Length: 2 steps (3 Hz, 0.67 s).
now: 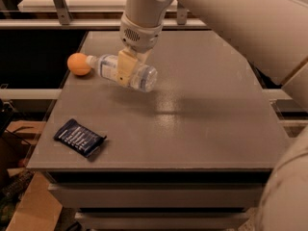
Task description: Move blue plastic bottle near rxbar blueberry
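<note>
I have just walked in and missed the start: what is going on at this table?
The gripper holds the blue plastic bottle sideways over the back left of the table, its cap close to an orange fruit. The rxbar blueberry lies near the front left corner, well apart, so the bottle is not yet near it.

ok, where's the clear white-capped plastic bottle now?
Camera view, upper left: the bottle held sideways in the gripper over the grey table, cap beside the round orange fruit.
</note>
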{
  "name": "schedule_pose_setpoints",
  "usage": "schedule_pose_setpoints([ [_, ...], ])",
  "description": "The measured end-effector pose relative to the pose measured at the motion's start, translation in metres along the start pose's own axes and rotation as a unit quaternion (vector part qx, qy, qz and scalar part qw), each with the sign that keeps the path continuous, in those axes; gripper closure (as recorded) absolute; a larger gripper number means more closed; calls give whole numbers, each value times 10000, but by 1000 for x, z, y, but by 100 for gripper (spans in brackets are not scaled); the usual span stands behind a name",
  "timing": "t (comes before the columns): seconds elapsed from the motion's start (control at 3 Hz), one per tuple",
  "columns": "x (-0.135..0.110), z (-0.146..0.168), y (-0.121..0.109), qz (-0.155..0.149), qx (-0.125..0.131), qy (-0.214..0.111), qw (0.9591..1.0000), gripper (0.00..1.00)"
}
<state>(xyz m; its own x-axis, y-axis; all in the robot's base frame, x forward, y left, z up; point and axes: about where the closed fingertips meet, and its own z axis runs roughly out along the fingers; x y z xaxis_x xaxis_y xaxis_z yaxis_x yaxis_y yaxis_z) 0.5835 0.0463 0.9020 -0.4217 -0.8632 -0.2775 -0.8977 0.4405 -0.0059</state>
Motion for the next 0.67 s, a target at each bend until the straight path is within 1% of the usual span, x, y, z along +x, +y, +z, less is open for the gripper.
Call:
schedule_pose_setpoints([
  [0.33,-6,4,49,-358,-421,-52,9985,100],
  [0.67,-6,5,50,-375,-415,-33,9984,100],
])
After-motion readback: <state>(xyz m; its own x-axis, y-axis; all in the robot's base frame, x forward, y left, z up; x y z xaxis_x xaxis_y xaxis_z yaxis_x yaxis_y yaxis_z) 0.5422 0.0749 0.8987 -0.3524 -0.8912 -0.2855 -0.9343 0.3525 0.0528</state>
